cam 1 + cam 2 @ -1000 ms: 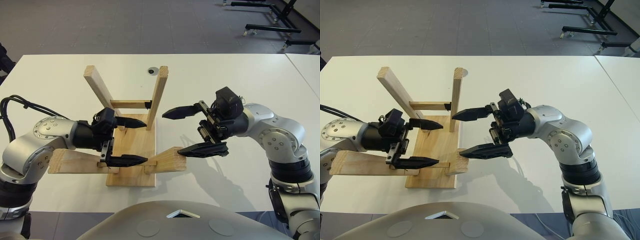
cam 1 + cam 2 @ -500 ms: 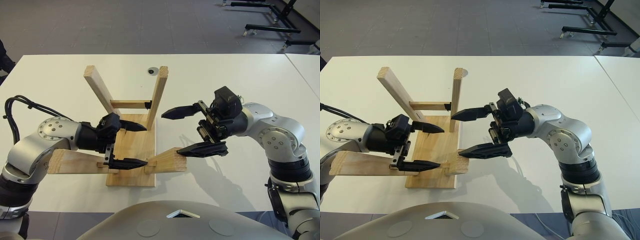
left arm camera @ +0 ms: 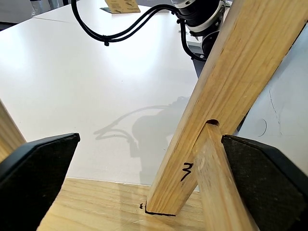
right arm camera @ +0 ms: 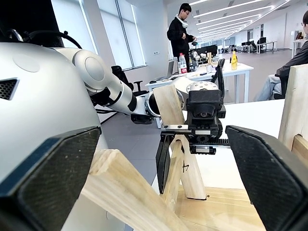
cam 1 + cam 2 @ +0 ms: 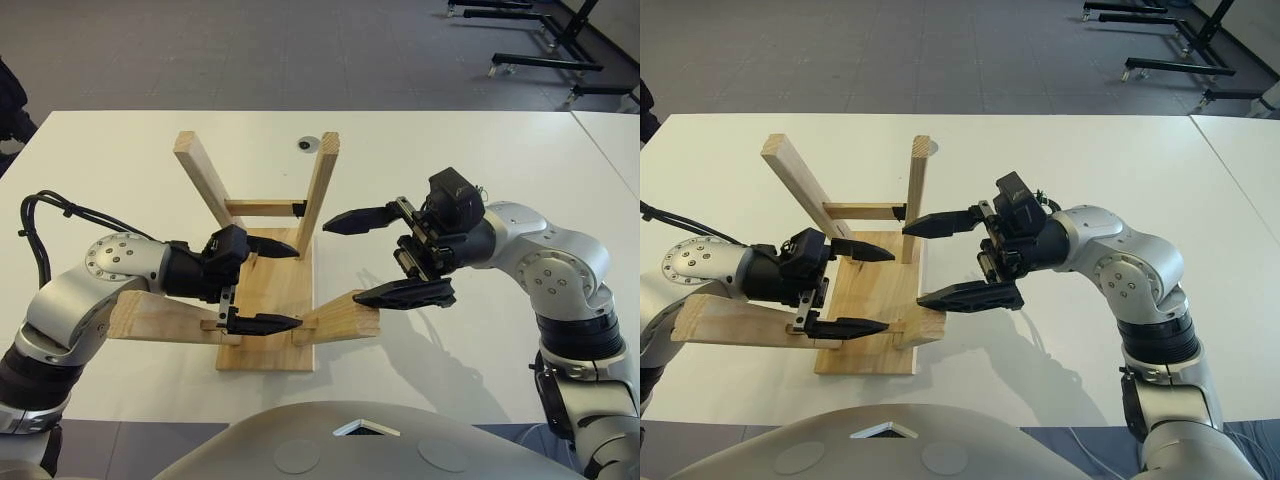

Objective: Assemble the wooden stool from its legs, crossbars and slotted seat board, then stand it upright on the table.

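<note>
The wooden stool lies upside down, its seat board [image 5: 266, 352] flat on the white table [image 5: 470, 150]. Two far legs [image 5: 319, 190] rise from it, joined by a crossbar [image 5: 260, 208]. Two near legs [image 5: 345, 320] splay out low at the board's front edge. My left gripper [image 5: 299, 287] hangs open over the board between the leg pairs, its lower finger along the near crossbar. My right gripper [image 5: 340, 262] is open just right of the board, one finger beside a far leg, the other above a near leg. The left wrist view has a marked leg [image 3: 231, 96] between my fingers [image 3: 33, 168].
A small dark round fitting [image 5: 309, 144] sits in the table behind the stool. The table's right half [image 5: 500, 340] is bare white surface. Black metal frames [image 5: 545, 55] stand on the floor far behind.
My left arm has swung its elbow inward and the left gripper has crept slightly right over the seat board. The right gripper has stayed almost still. The head view shifted a little.
</note>
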`<state>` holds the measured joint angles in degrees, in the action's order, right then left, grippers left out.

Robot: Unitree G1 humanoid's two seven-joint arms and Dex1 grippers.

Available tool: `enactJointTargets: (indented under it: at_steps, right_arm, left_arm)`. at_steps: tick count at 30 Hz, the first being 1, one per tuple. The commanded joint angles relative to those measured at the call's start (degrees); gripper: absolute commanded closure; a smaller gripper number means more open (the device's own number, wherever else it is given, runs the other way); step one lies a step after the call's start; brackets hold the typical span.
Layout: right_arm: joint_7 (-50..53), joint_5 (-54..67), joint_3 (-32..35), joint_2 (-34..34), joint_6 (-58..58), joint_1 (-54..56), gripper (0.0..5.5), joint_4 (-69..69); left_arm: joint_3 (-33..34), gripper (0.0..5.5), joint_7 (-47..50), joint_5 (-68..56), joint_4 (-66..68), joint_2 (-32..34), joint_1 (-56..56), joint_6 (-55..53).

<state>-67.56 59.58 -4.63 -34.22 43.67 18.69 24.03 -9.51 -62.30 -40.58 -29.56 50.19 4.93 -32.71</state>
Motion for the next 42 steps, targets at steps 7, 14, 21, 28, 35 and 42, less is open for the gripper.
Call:
enactJointTargets:
  at_steps: [7, 14, 21, 28, 35, 42]
  right_arm:
    - [2.00, -1.18, 0.79, 1.15, -1.05, -0.17, 0.75, -0.33]
    - [5.59, -1.55, 3.56, 3.23, -3.52, -2.38, 0.75, -0.35]
    - [7.53, -1.88, 7.46, 2.98, -6.36, -6.54, 0.75, 0.33]
    - [4.70, -2.90, 15.67, -2.12, -8.94, -14.82, 0.75, 0.00]
    - [3.90, -5.64, 15.90, -2.37, -11.57, -21.83, 0.75, 1.09]
    - [6.38, -7.69, 11.79, 1.69, -14.04, -23.26, 0.75, 2.42]
  left_arm:
    - [8.31, 0.10, 6.58, 0.61, 2.20, -3.35, 0.08, 2.19]
    - [18.35, 0.10, 4.28, -4.68, -0.05, -2.61, -1.60, 2.74]
    - [38.83, 0.10, 4.37, -14.55, -0.68, -1.16, -7.47, 0.35]
    - [58.17, 0.10, -5.51, -11.22, 3.55, -4.76, -29.25, 4.30]
    - [60.94, 0.10, -11.02, -9.94, 13.73, -1.71, -33.16, 5.73]
    - [58.23, 0.10, -7.11, -12.75, 18.29, 3.09, -18.41, 5.05]
